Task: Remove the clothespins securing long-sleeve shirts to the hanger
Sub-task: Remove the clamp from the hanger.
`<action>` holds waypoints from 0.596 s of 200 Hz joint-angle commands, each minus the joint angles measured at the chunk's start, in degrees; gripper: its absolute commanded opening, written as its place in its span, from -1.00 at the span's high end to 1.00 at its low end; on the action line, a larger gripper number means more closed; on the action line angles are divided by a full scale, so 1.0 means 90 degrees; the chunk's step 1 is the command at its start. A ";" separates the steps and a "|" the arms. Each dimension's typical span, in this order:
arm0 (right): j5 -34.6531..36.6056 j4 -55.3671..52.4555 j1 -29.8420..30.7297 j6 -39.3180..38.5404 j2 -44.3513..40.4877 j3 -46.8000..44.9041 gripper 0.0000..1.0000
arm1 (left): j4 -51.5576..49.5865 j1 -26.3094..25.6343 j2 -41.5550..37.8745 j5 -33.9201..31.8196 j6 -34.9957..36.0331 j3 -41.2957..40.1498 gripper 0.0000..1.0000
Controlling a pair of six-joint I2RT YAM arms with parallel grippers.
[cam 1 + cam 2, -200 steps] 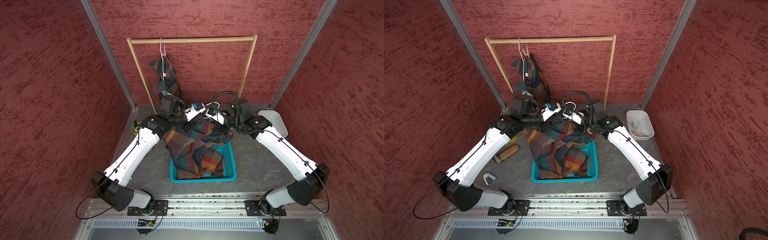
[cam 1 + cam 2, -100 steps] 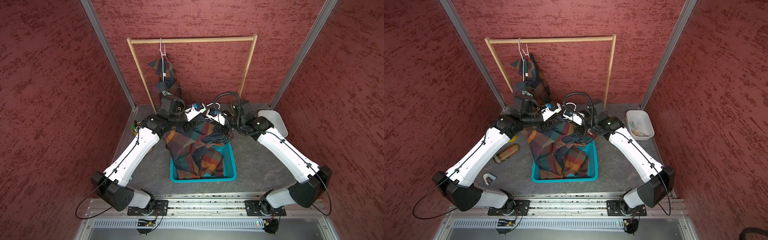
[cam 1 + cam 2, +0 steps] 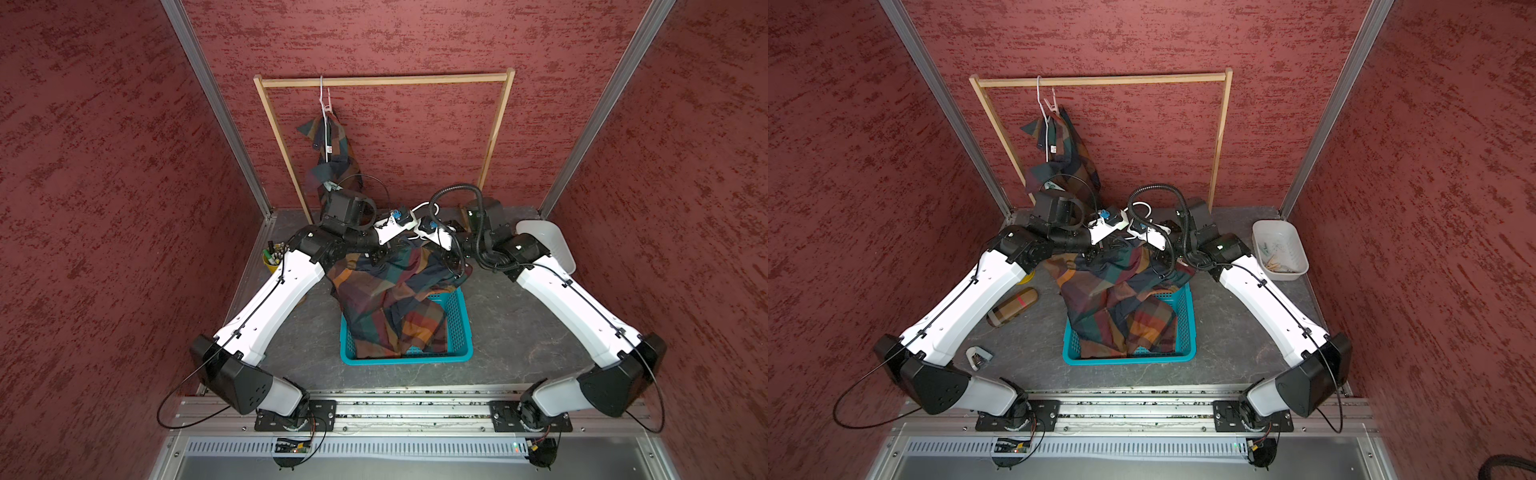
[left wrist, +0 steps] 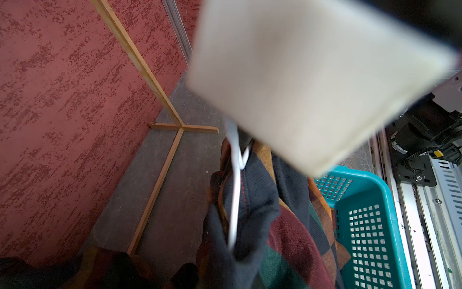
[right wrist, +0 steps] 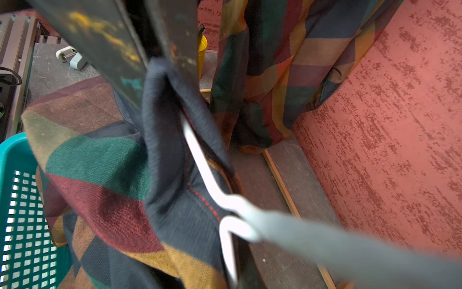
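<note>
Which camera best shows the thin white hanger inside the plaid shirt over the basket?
The right wrist view: the thin white hanger lies sharp and bare inside the plaid shirt. The left wrist view blurs it; in both top views the arms cover it.

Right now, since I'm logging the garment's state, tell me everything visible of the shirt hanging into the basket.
The plaid shirt, woven in navy, green, maroon and orange blocks, hangs rumpled from a white wire hanger threaded through its red-stitched navy fold. The right claw is shut on that fold. Its lower part spills into the teal basket.
</note>
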 commanded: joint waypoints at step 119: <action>-0.2901 0.3503 -0.1876 0.1965 -0.2531 -0.2404 -0.59 | 0.2259 0.1232 -0.1446 0.1437 -0.0688 -0.1579 1.00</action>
